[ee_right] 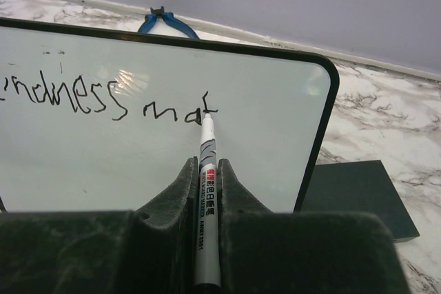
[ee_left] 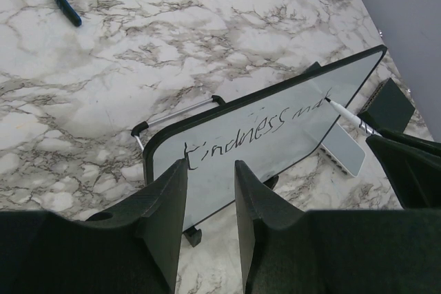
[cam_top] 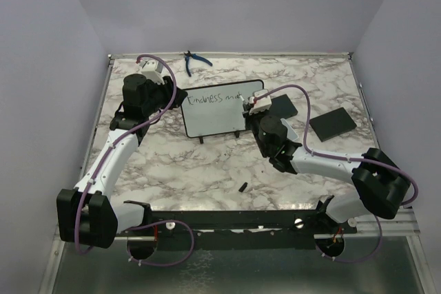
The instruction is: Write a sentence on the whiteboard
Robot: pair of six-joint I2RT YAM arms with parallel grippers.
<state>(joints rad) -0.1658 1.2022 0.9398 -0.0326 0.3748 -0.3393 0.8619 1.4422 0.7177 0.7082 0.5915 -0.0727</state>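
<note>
the small white rectangular whiteboard (cam_top: 215,118) with its thin black frame stands tilted back on two little black feet, just past the middle of the marble-patterned table (cam_top: 207,170), toward 12 o'clock from the arm bases. we judge it is propped this way to give the pen a face to press on.

the left gripper (ee_left: 210,177) sits at the board's 9 o'clock edge, its jaws a narrow way apart by the upper corner. it looks placed to brace the board against the push of writing, though we cannot tell whether the pads touch the frame.

the right gripper (ee_right: 205,170), at the board's 3 o'clock, is clamped on the slim white marker pen (ee_right: 207,144). the barrel lies along the groove between the fingers so the black tip points straight at the surface. the tip touches the last letter of the sentence (ee_right: 83,94), thin black handwriting reading "kindness mat" in one line. we judge the writing is mid-word, with more to add.

we count:
- one board and one marker
- one whole word and three letters of a second
- two flat black rectangular pads (cam_top: 333,123), both toward 3 o'clock of the board
- one pair of blue-handled pliers (cam_top: 195,62) at 12 o'clock by the far edge
- one small black cap-like piece (cam_top: 242,186) at 6 o'clock
</note>
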